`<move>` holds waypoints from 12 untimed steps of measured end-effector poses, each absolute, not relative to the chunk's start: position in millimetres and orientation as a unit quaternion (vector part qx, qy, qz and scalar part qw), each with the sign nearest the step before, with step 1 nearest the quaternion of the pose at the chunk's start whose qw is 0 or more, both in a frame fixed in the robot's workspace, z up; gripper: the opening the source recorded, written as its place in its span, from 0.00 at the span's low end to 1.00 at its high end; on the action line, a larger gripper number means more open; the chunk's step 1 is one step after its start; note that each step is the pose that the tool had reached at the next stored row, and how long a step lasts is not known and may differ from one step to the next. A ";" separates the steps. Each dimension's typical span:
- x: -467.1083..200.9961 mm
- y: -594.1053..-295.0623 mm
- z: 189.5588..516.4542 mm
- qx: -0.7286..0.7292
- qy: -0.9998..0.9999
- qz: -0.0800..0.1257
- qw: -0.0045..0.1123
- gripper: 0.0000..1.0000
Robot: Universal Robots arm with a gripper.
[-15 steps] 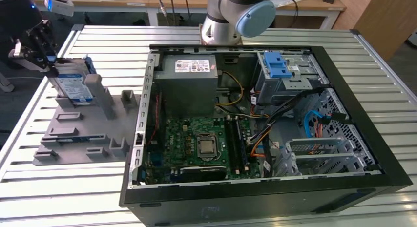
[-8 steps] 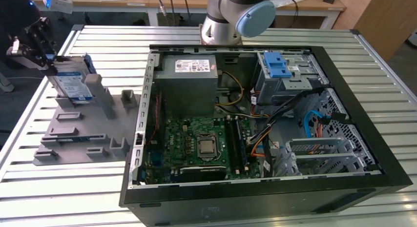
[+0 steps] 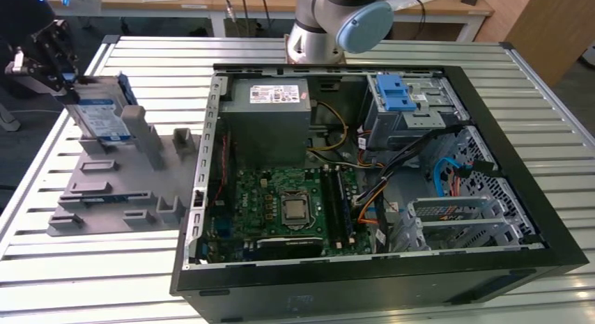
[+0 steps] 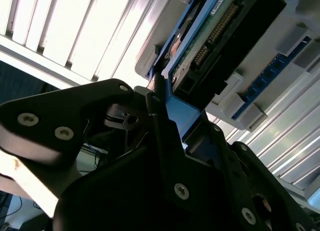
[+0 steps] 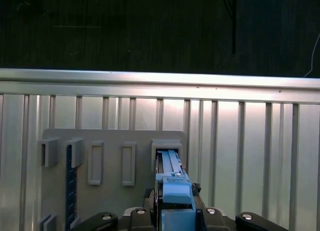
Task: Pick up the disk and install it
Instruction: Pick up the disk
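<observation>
Hand (image 5: 175, 215) clamping disk (image 3: 97, 116), long axis near upright

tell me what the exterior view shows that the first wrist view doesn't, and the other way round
Exterior view: the open computer case, with its motherboard and big grey metal box, and the arm's base behind it.
First wrist view: a look straight along the blue edge of the disk into its slot in the grey holder, with dark space past the far rail of the table.
Both: the disk standing in the grey holder on the slatted table, with the pincer shut on its blue frame.
</observation>
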State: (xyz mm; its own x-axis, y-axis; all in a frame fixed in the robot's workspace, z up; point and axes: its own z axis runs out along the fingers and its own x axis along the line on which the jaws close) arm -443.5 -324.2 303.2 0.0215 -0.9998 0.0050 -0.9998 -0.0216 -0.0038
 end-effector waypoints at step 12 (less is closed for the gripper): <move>-443.5 -324.2 308.1 0.715 -0.699 0.003 0.000 0.36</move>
